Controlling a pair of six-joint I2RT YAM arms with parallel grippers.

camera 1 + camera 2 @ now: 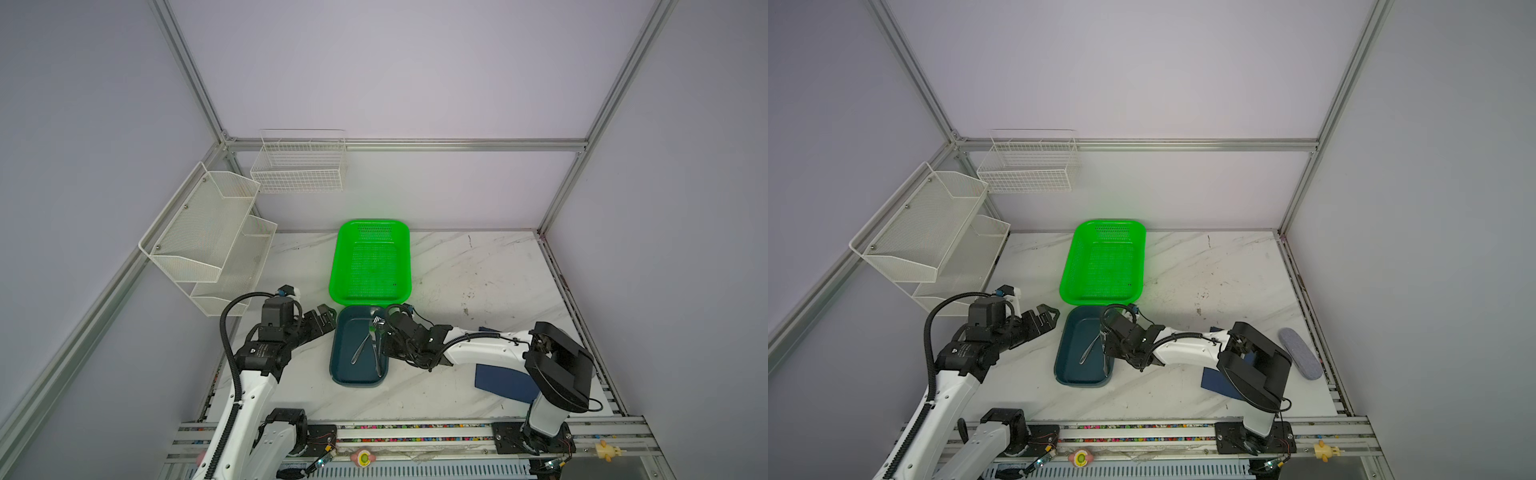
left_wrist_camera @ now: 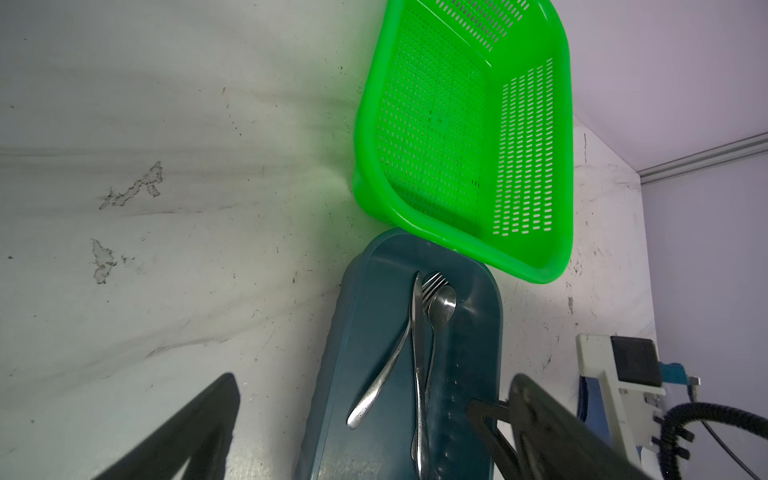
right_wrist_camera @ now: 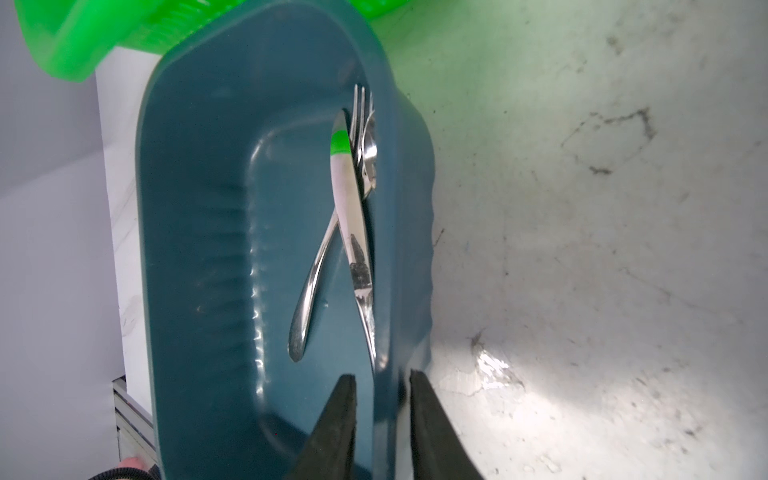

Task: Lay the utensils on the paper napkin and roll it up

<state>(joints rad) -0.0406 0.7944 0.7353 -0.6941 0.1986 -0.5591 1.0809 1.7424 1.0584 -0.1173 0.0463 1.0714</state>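
So, the fork (image 2: 388, 361), the spoon (image 2: 442, 303) and the knife (image 2: 417, 353) all lie in the teal tray (image 2: 357, 291), close to one long wall. Their top ends are bunched up and touching. The fork's handle sticks out to the side on its own. The paper napkin (image 1: 503, 380) lies flat on the table (image 1: 457, 270), well apart from the tray, over on the right. The right arm (image 1: 478, 353) hides part of it. None of the utensils is on it yet.

The left gripper (image 2: 372, 378) is spread wide with nothing in it, just beside the tray. The right gripper (image 3: 382, 378) is down at the tray's wall, near the end of the knife's handle. Its fingers (image 3: 340, 415) have a small gap, and the tray's wall sits in that gap. I cannot tell if they are squeezing it or only standing on each side.

These pieces look hard, thin, shiny and slippery. They lie flat, so they could slide out of a pinch. I think the best place to grab is a handle, across its thin sides. The fork's handle looks easiest, since it is alone. The napkin looks soft and light, so a bump could wrinkle or push it, and things should go down on it gently
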